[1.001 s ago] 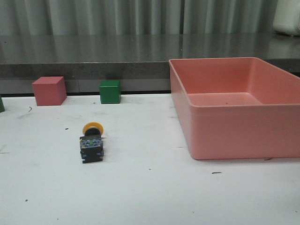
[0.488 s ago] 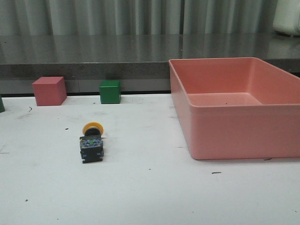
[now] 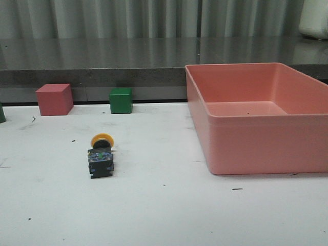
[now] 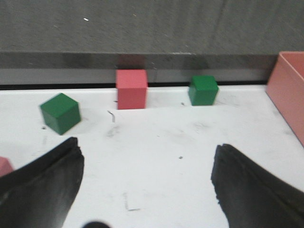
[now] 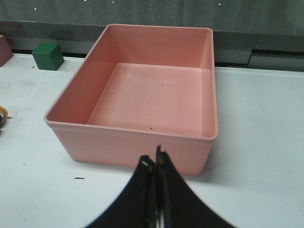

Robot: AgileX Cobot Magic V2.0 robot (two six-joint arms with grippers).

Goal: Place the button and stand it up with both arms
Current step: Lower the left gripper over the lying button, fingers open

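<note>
The button (image 3: 101,156) lies on its side on the white table (image 3: 169,215), yellow cap towards the back, dark base with bluish contacts towards the front. No arm shows in the front view. In the left wrist view my left gripper (image 4: 147,146) is open and empty, its dark fingers (image 4: 47,185) wide apart over bare table. In the right wrist view my right gripper (image 5: 154,156) is shut and empty, just in front of the pink bin (image 5: 128,142). A sliver of the yellow cap (image 5: 2,111) shows at that view's edge.
The big pink bin (image 3: 256,148) stands at the right of the table. A red cube (image 3: 54,99) and a green cube (image 3: 121,100) sit at the back edge. The left wrist view shows the red cube (image 4: 131,89) and two green cubes (image 4: 60,112) (image 4: 203,90).
</note>
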